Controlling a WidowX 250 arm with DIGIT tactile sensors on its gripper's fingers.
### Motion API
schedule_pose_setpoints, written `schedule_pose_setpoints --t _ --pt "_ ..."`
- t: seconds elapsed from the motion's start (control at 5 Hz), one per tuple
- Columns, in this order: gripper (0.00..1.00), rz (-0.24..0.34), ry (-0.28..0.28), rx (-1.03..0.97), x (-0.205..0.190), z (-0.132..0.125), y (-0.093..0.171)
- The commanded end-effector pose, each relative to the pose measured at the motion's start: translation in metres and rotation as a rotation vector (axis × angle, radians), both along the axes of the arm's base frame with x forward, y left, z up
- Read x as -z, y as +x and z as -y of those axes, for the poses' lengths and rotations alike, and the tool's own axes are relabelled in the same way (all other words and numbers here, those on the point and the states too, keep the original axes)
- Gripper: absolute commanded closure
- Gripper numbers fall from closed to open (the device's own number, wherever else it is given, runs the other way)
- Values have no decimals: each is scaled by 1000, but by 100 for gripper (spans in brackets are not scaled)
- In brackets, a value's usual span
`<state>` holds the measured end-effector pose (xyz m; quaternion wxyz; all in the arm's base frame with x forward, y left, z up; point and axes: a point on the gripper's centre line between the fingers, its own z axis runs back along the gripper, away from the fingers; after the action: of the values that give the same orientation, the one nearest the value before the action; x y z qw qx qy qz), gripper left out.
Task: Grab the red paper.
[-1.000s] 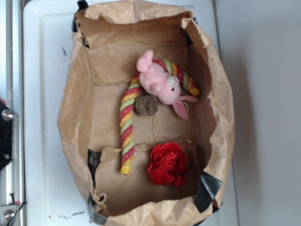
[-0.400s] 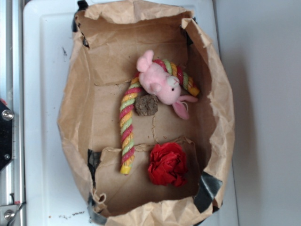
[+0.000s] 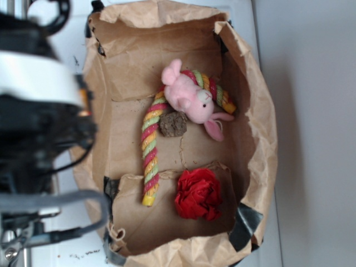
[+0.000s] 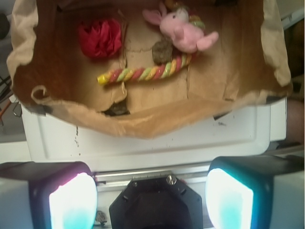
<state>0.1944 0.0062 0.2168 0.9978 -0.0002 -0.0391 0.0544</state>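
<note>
wrist view, gripper [image 4: 151,198] spread wide outside paper bag [image 4: 143,125], red paper [image 4: 100,38] beside striped rope [image 4: 147,73], pink plush [image 4: 183,31]

White tray [image 3: 61,33] carrying an open brown paper bag [image 3: 261,128]

The bag, its rim rolled down, covers most of the tray in the exterior view, leaving a bare white strip along the 9 o'clock side and a sliver at 12 o'clock. Dark tape patches [image 3: 245,222] show at the bag's corners toward 5 and 7 o'clock. Small dark specks [image 3: 83,256] lie on the bare tray near 7 o'clock. In the wrist view the tray's [image 4: 157,143] white rim runs below the bag [image 4: 143,121].
</note>
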Motion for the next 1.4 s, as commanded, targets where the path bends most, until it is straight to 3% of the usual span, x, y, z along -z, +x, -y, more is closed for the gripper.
schedule_pose_setpoints --t 0.0,0.4,1.2 --pt "0 116 -2 21 -12 -18 47" --pt "0 127 8 113 3 -23 87" --pt "0 119 1 172 15 -27 94"
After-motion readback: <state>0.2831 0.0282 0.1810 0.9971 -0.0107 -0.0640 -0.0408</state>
